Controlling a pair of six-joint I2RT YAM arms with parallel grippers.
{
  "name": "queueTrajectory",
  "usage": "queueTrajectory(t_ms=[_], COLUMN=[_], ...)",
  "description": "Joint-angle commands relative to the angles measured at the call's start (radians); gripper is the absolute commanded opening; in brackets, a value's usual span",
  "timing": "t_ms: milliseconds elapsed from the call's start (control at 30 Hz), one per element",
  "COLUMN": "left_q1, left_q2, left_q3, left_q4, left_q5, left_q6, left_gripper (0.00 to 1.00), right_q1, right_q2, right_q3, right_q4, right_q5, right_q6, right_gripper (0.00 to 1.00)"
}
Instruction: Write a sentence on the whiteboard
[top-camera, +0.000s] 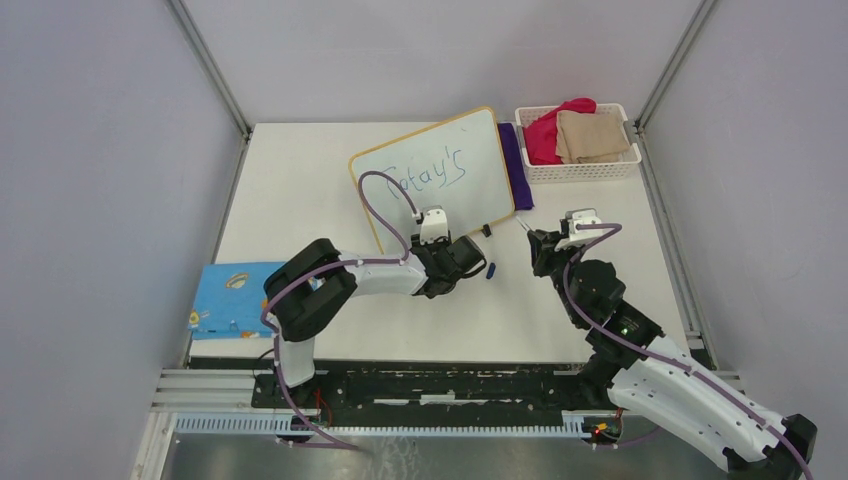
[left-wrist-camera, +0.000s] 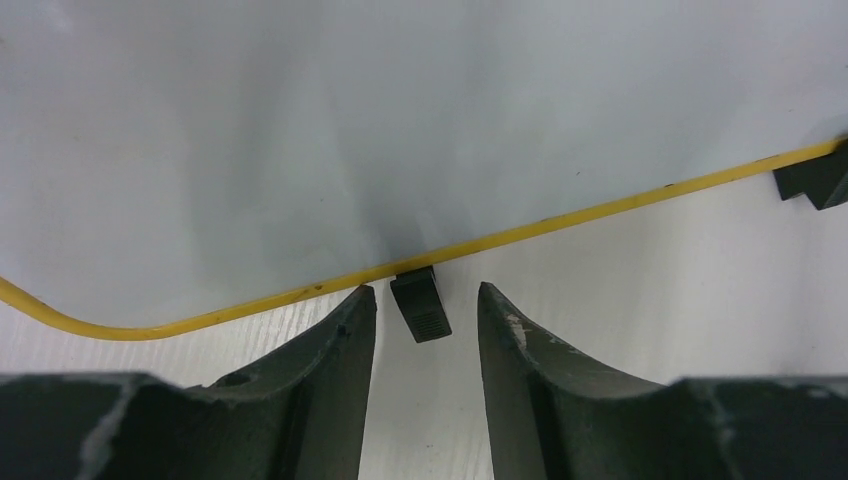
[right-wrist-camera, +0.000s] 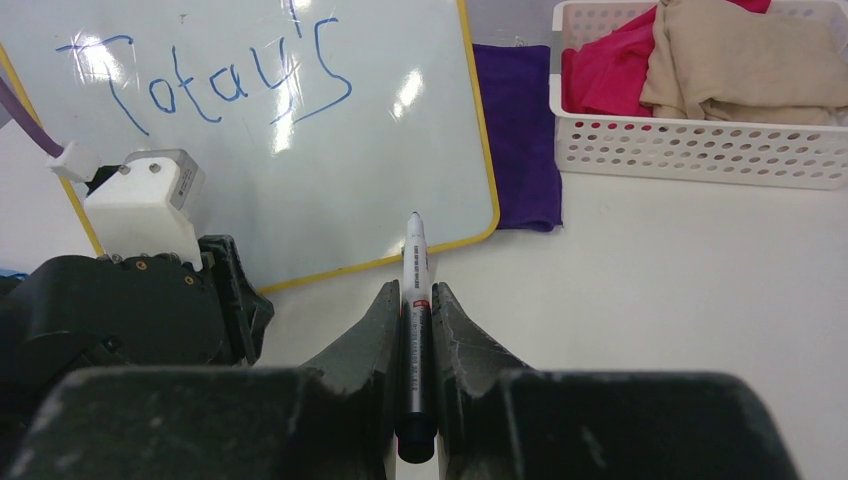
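Observation:
The whiteboard (top-camera: 440, 170) lies tilted at the table's back middle, with a yellowish frame. One line of blue writing, "Totay's" (top-camera: 428, 172), shows on it, also in the right wrist view (right-wrist-camera: 210, 80). My left gripper (top-camera: 447, 255) is open at the board's near edge. Its fingers (left-wrist-camera: 340, 340) stand on either side of a small black foot (left-wrist-camera: 420, 308) without touching it. A second foot (left-wrist-camera: 815, 180) shows at the right. My right gripper (top-camera: 542, 248) is shut on a marker (right-wrist-camera: 415, 260). The uncapped tip points at the board's near right corner (right-wrist-camera: 480, 225).
A blue marker cap (top-camera: 490, 270) lies on the table between the grippers. A purple cloth (top-camera: 515, 165) lies along the board's right edge. A white basket (top-camera: 578, 170) holding red and tan cloths stands at the back right. A blue booklet (top-camera: 228, 295) lies at the front left.

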Motion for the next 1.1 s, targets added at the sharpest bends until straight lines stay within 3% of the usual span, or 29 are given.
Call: queueTrajectory(t_ms=[0, 667, 933, 1067], left_q1=[0.004, -0.030, -0.078, -0.108], left_q2=[0.030, -0.067, -0.139, -0.147], left_q3=[-0.016, -0.177, -0.250, -0.239], left_q4=[0.074, 0.130, 0.164, 0.139], left_q5=[-0.101, -0.103, -0.046, -0.040], left_q6=[0.058, 0.102, 0.158, 0.157], left_gripper=[0.47, 0.10, 0.04, 0.08], right_q1=[0.005, 0.005, 0.005, 0.005], right_q2=[0.001, 0.032, 0.044, 0.053], right_q3=[0.003, -0.009, -0.006, -0.005], right_q4=[0.024, 0.046, 0.049, 0.051], right_q5=[-0.003, -0.016, -0.023, -0.028], right_q6=[-0.002, 0.003, 0.005, 0.005], right_gripper=[0.00, 0.00, 0.00, 0.00])
